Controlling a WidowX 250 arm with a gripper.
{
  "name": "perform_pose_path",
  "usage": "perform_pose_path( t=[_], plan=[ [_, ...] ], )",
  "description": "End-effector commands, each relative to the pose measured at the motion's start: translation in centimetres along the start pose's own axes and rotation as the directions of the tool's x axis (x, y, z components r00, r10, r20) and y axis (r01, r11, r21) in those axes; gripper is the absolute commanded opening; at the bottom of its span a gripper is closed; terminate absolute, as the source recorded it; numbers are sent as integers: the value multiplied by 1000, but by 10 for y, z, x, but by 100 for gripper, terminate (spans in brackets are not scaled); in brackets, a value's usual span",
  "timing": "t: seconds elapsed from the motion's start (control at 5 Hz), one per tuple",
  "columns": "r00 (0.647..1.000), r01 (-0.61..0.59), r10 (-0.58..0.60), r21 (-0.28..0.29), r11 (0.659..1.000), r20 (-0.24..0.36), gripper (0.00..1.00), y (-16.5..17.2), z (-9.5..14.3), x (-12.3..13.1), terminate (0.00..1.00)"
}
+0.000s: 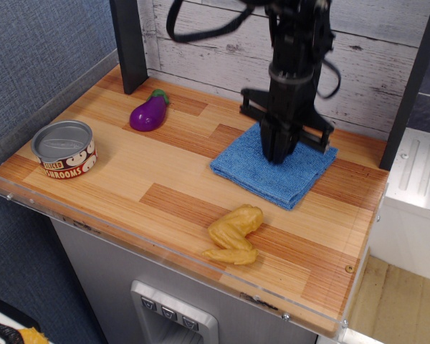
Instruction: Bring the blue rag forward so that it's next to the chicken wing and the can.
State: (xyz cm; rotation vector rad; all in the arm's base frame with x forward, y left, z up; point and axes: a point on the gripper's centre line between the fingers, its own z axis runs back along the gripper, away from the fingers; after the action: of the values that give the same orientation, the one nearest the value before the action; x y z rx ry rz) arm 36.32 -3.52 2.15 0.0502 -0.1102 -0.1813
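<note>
The blue rag [290, 175] lies flat at the back right of the wooden table [165, 186]. My gripper [279, 156] points straight down onto the rag's middle, its black fingers [272, 143] close together and touching the cloth, which they partly hide. The golden-yellow chicken wing [233, 234] lies near the front edge, in front of the rag and apart from it. The can [64, 149], with a grey lid and a red-and-cream mushroom label, stands at the front left, far from the gripper.
A purple toy eggplant [148, 112] lies at the back left. A black post [128, 43] stands at the back left corner and another [412, 86] at the right. A whitewashed plank wall [215, 50] is behind. A clear lip [165, 261] edges the front.
</note>
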Motion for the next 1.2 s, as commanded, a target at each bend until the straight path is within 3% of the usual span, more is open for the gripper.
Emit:
perform_pose_path(
  t=[0.0,0.8,1.0],
  plan=[
    [1000,16,-16,27,1000,14,0,0,-4,-8,0],
    [991,-132,128,100,986,46,0,60,-4,-28,0],
    [989,-149,145,97,984,41,0,73,-4,-33,0]
  ],
)
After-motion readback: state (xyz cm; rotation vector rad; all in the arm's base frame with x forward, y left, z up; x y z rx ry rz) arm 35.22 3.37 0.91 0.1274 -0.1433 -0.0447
